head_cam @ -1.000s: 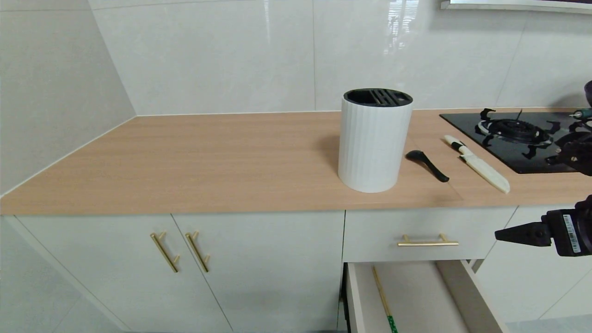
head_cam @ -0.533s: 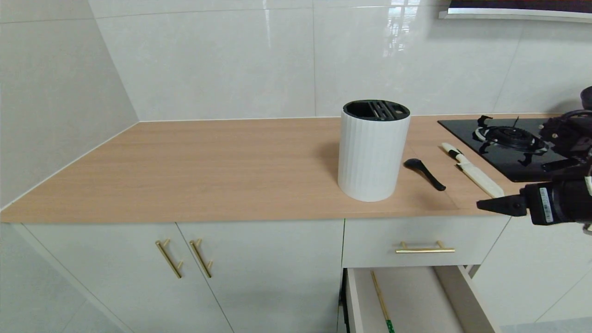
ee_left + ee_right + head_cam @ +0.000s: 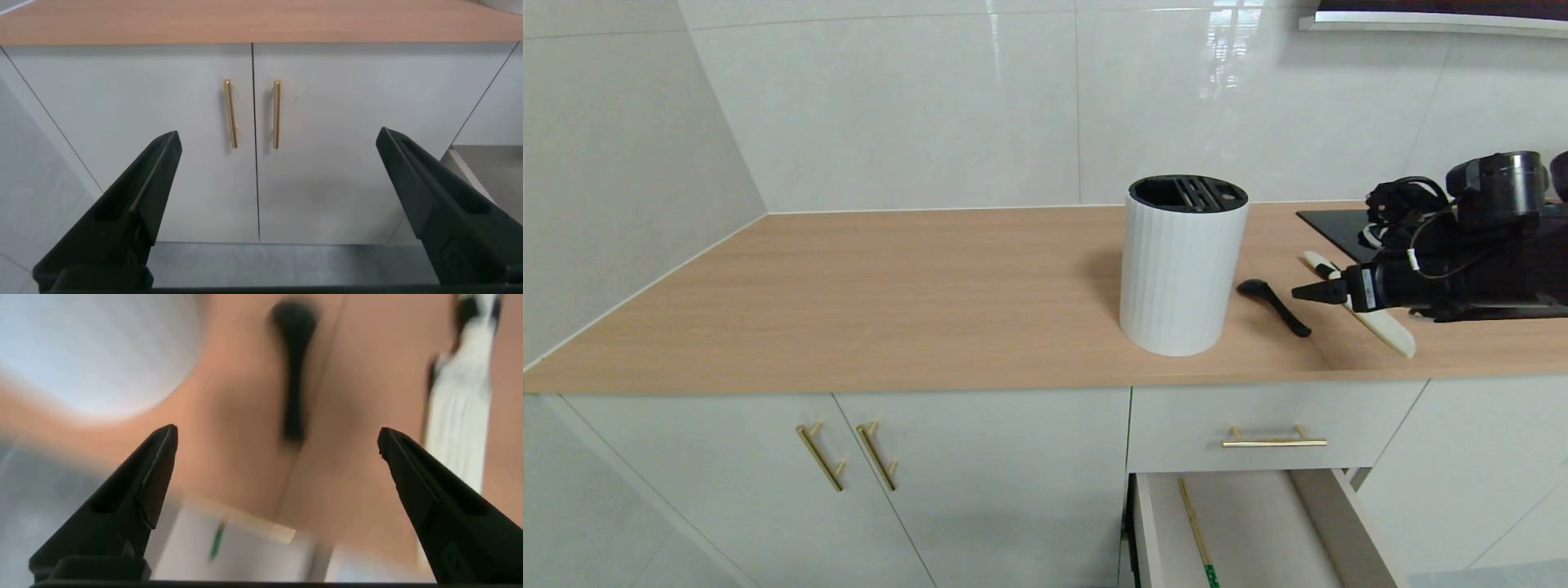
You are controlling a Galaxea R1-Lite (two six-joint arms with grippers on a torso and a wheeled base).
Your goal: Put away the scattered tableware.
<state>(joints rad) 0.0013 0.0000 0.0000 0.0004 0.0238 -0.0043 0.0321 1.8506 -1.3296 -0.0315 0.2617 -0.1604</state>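
Domestic kitchen: gas hob, tiled wall, wood-topped table above cabinet doors and a pulled-out drawer.

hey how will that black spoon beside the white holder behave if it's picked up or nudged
The black spoon looks like one rigid piece, so probably stiff and light. Its thin handle lies low on the countertop, so it may slide or pivot when nudged.

The head camera looks forward and down across the worktop and cupboard doors. The left wrist camera faces those doors, low and near; the right wrist camera looks closely down on the spoon and knife.
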